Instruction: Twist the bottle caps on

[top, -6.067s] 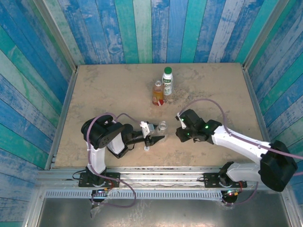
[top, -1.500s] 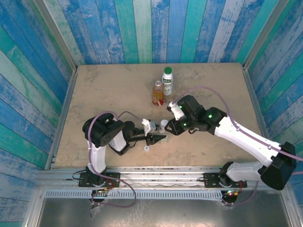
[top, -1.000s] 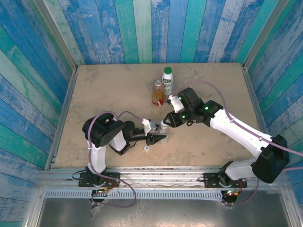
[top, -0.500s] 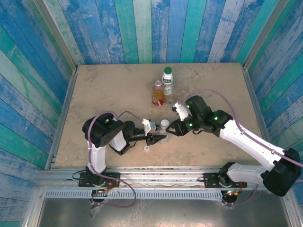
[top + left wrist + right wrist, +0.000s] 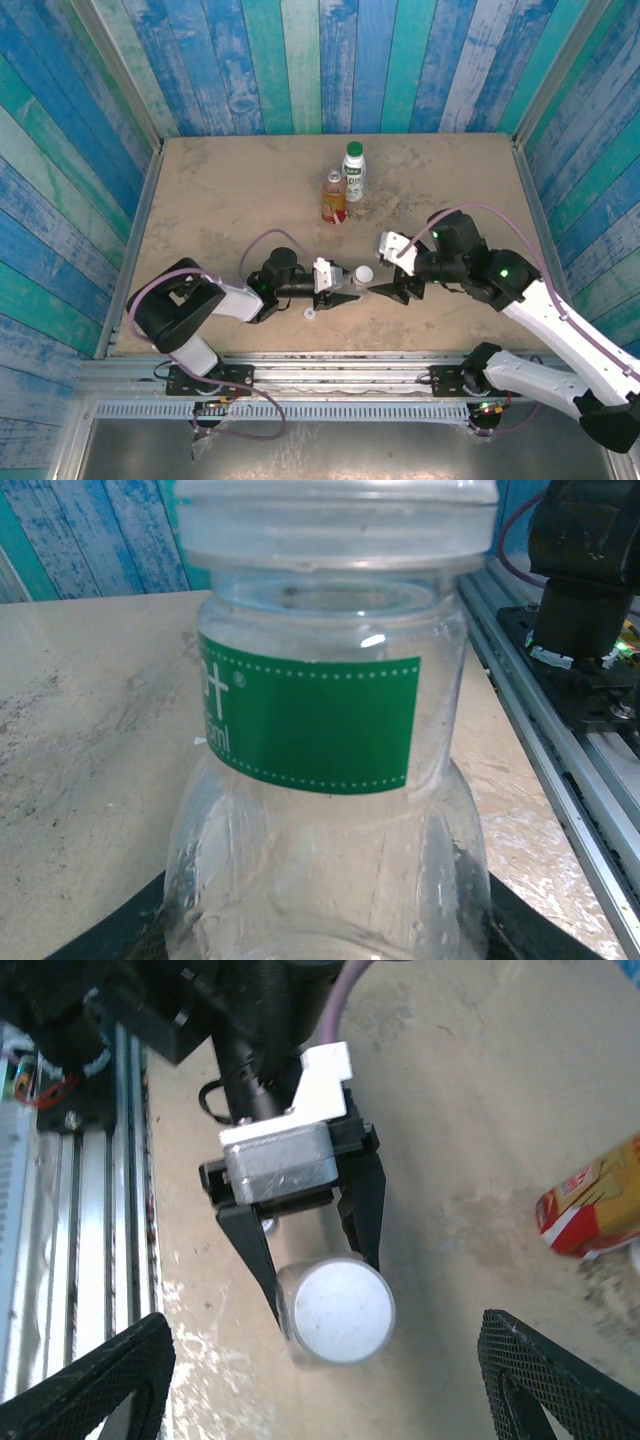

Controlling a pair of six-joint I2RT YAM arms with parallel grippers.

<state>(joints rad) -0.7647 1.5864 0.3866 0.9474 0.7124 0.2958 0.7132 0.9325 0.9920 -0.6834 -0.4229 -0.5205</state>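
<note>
Left gripper (image 5: 322, 1278) grasping clear bottle (image 5: 320, 780), right gripper (image 5: 396, 291) spread wide beside it, amber bottle (image 5: 334, 196), white bottle (image 5: 354, 170) behind

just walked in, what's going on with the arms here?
Bottle capping. The left gripper is shut on the clear bottle, which has its white cap on top. The right gripper is open beside the cap, not touching it. The amber bottle and the green-capped white bottle stand together further back on the table.

Sandy table (image 5: 220, 200), blue-green plank walls (image 5: 300, 60)
</note>
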